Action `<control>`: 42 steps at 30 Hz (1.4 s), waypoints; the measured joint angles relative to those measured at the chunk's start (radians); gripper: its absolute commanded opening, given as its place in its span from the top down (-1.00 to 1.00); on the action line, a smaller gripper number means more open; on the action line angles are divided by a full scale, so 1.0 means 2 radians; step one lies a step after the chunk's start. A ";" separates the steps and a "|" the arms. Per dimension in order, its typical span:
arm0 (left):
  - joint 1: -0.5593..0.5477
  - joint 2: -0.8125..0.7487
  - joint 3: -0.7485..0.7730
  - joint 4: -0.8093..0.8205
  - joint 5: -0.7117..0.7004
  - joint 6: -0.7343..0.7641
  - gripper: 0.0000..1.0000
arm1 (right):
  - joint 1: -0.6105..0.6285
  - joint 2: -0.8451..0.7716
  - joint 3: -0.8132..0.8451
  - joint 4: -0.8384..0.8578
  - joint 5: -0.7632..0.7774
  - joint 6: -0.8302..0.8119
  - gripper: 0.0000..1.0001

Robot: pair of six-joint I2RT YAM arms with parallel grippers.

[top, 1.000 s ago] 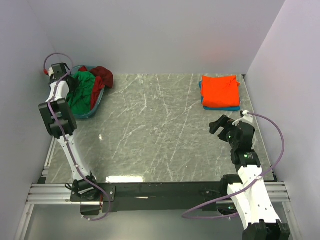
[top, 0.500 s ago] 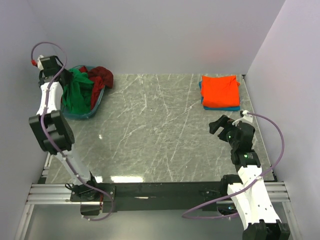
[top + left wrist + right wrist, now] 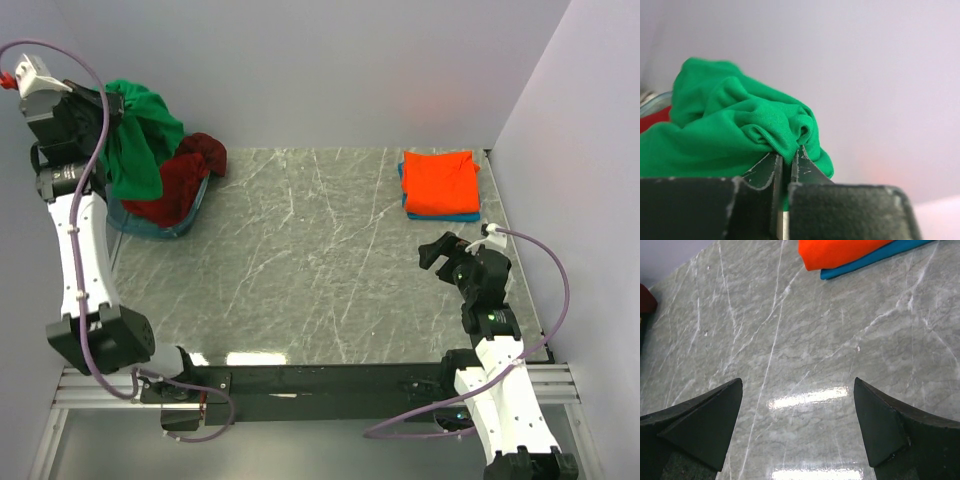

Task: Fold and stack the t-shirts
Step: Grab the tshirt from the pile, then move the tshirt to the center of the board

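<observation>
My L hand (image 3: 788, 152) is clamped tight on a bunch of the green tee (image 3: 735, 120). Rest of it hangs below the hand, over the dark red tee (image 3: 185, 170) in the basket (image 3: 150, 228). My R hand (image 3: 797, 382) is spread wide w/ nothing in it, above the tabletop (image 3: 805, 340). Orange tee (image 3: 440, 178) lies folded on the blue tee (image 3: 445, 214), just ahead of it.

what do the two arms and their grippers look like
Both the left arm and right arm have white link shells with black joint housings, and a lilac cable runs along each. The left gripper and right gripper are matte black with wedge-shaped fingers; the left's edges look scuffed.
</observation>
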 measured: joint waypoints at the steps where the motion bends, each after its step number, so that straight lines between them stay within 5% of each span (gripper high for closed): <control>1: 0.000 -0.008 0.005 0.000 0.014 0.001 0.99 | 0.000 0.000 -0.001 0.000 0.000 0.000 -0.95; 8: -0.032 -0.037 0.019 0.000 0.083 0.025 0.94 | 0.000 0.000 -0.001 0.000 -0.001 0.000 -0.95; 14: -0.154 -0.051 0.004 -0.006 0.113 0.069 0.80 | 0.000 0.000 -0.001 -0.001 0.000 0.001 -0.95; 22: -0.324 -0.094 -0.117 -0.005 0.101 0.098 0.71 | 0.000 0.000 -0.001 -0.001 0.000 0.002 -0.95; 24: -0.367 -0.099 -0.157 0.002 0.094 0.105 -0.02 | 0.000 0.001 -0.001 -0.001 0.000 0.002 -0.95; 25: -0.386 -0.098 -0.176 0.002 0.090 0.106 -0.81 | 0.000 0.001 -0.001 -0.001 0.000 0.002 -0.95; 26: -0.407 -0.094 -0.194 0.002 0.089 0.106 -0.99 | 0.000 0.002 -0.001 -0.001 -0.001 0.002 -0.95; 33: -0.445 -0.037 -0.289 -0.014 0.063 0.078 -0.99 | 0.000 0.014 -0.001 -0.004 -0.002 0.002 -0.95; 42: -0.438 -0.098 -0.409 -0.020 -0.007 0.044 -0.99 | 0.060 0.012 0.000 -0.026 0.006 0.002 -0.93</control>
